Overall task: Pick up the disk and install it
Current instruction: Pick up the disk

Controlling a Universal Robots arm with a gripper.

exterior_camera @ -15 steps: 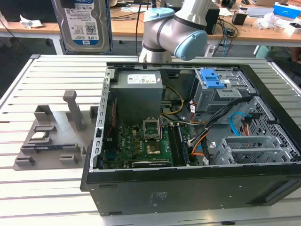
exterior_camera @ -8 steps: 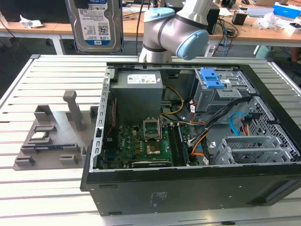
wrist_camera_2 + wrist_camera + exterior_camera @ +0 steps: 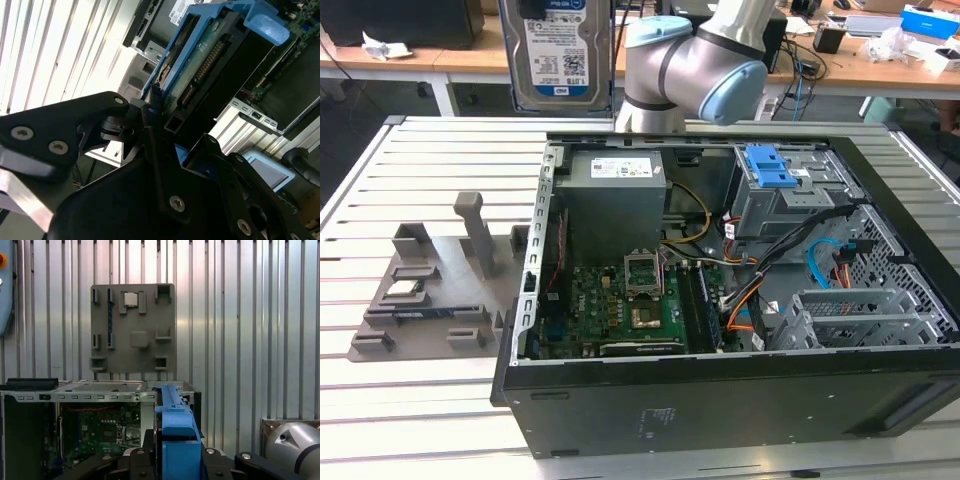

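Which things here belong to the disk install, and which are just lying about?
In the job:
- disk, lifted, clamped in the gripper
- open case

Lying about:
- grey tray beside the case
- chip on the tray
- bench clutter behind

At exterior view's left, fixture plate [image 3: 438, 298] beside computer case [image 3: 720, 410], disk [image 3: 558, 50] aloft behind

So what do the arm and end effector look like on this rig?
Arm: silver-grey tubular links with light blue caps on the rounded joints. End effector: matte black angular linkage fingers with silver screw heads, and a bare silver plate beside them.
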